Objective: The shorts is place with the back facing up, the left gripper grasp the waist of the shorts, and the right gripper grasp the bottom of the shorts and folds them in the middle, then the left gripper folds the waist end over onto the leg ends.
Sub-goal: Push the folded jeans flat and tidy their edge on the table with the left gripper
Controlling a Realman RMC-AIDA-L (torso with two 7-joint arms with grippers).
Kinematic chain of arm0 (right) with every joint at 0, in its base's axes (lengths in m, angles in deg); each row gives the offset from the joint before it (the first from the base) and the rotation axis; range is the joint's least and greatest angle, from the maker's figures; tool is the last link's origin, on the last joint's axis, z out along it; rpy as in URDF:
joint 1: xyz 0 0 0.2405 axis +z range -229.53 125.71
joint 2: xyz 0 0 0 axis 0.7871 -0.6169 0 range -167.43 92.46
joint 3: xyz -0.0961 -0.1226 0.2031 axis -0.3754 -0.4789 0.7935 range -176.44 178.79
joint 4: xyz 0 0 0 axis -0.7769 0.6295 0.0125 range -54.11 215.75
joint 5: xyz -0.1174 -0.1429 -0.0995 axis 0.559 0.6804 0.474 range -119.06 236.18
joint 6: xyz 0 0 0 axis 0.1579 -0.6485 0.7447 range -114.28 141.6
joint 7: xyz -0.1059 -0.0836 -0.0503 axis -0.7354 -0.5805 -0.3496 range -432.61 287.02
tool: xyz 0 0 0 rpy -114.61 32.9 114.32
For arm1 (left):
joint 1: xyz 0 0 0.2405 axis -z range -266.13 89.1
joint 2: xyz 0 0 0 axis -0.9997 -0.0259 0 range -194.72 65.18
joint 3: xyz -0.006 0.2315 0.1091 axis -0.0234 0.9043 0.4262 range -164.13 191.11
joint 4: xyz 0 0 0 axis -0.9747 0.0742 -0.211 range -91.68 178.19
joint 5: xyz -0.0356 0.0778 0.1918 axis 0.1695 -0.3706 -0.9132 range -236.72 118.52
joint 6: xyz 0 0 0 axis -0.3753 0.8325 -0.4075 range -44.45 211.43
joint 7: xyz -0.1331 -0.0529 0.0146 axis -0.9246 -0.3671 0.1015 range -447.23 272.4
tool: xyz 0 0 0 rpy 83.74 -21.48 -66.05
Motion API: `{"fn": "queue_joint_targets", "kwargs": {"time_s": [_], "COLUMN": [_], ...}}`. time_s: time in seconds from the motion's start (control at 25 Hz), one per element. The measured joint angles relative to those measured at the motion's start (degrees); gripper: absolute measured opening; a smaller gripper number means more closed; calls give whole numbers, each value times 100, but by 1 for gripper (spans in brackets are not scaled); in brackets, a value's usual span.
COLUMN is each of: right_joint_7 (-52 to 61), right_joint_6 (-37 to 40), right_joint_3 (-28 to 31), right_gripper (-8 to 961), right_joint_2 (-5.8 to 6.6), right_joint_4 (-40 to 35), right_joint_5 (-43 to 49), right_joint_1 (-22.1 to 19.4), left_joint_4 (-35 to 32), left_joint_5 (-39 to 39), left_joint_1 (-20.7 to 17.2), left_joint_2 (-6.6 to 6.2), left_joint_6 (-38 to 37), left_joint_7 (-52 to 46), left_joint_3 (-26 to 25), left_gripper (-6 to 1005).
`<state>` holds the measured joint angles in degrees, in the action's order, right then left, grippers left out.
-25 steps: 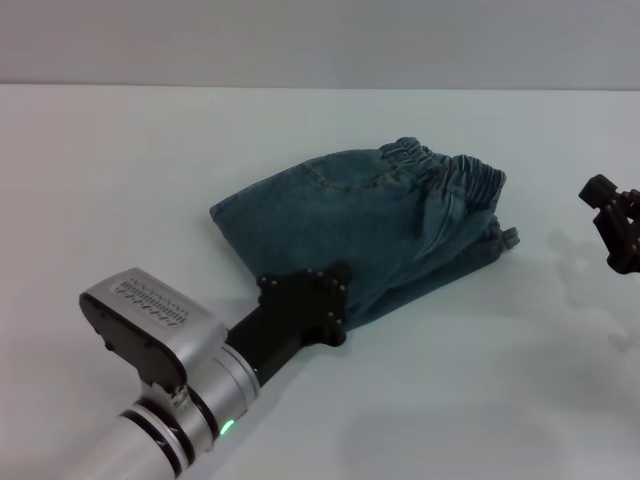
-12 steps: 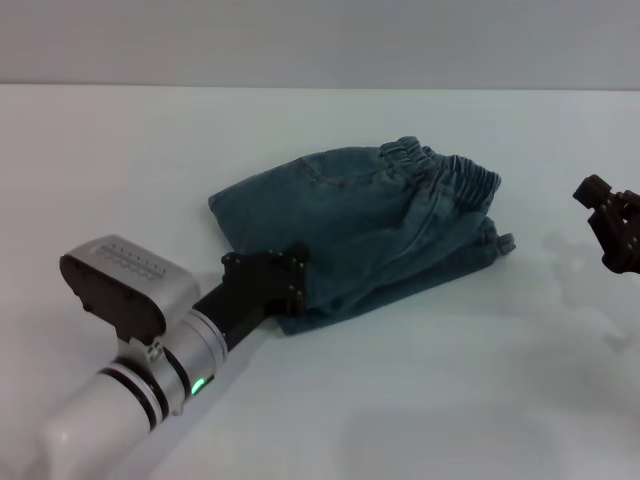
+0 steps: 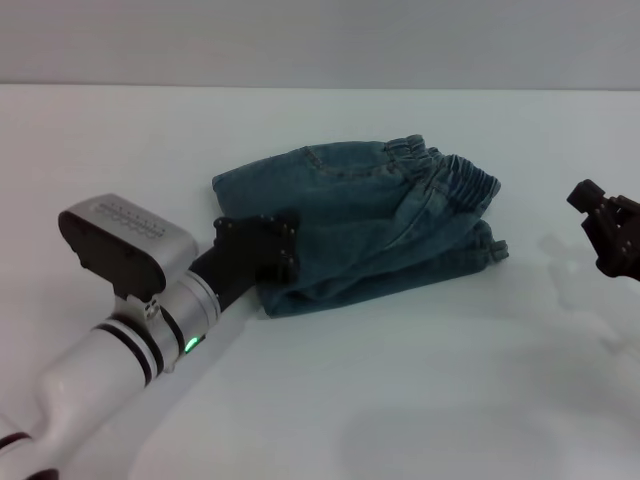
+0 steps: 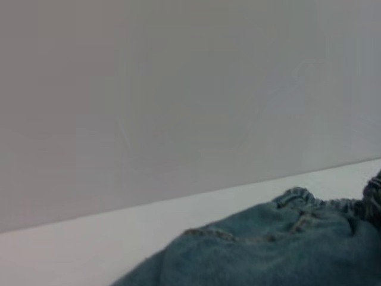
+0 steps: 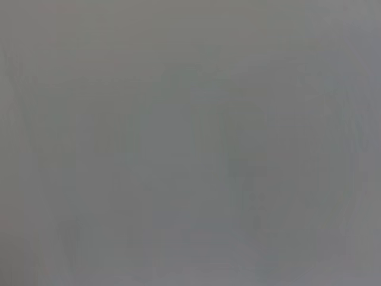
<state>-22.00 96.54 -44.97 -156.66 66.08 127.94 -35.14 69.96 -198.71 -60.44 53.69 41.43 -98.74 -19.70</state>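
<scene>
**Folded denim lying mid-table, left claw at its near corner**

The shorts point(image 3: 365, 220) are lying folded in a thick, layered bundle near the middle of the white table point(image 3: 420, 400). The waist of the shorts point(image 3: 455, 172), gathered and puckered, is sitting on top toward the robot's right. By the look of it, the denim is soft and limp but fairly heavy for cloth: it is going to drape and sag from any single pinch, and stacked layers may slide over one another. The elastic band and the stitched hems are probably giving the firmest hold, since bulk there resists slipping.

The left gripper point(image 3: 262, 250) is pressing against the bundle's near left corner, its black body touching the fabric; whether its fingers are clamped on cloth or released I cannot tell, as they are hidden. The right gripper point(image 3: 608, 228) is hovering well apart to the right, holding nothing; its finger spread is not readable either.

Open tabletop is lying all around the bundle, with the far table edge well behind it, so room for moving is looking generous.
</scene>
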Motion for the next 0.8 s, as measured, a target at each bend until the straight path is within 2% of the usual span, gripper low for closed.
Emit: {"fn": "queue_joint_targets", "kwargs": {"time_s": [0.24, 0.36, 0.4, 0.52, 0.8], "right_joint_7": [15, 17, 17, 18, 17], "right_joint_6": [116, 125, 125, 124, 78], "right_joint_3": [0, 1, 1, -8, -61], "right_gripper": [104, 105, 105, 106, 108], "right_joint_2": [0, 0, 0, 3, 16], "right_joint_4": [62, 71, 84, 118, 123], "right_joint_5": [-5, -5, -5, -5, -4], "right_joint_1": [8, 6, 7, 19, 79], "left_joint_4": [-141, -78, 16, 325, 666], "left_joint_5": [-4, -12, -15, -192, -337], "left_joint_1": [192, 122, -56, -418, -804], "left_joint_2": [-5, -19, -28, -42, -44], "left_joint_6": [-92, -320, -624, -733, -632], "left_joint_7": [25, 72, 77, 49, -254], "left_joint_3": [-60, -27, 1, 45, 292], "left_gripper": [40, 42, 43, 46, 52]}}
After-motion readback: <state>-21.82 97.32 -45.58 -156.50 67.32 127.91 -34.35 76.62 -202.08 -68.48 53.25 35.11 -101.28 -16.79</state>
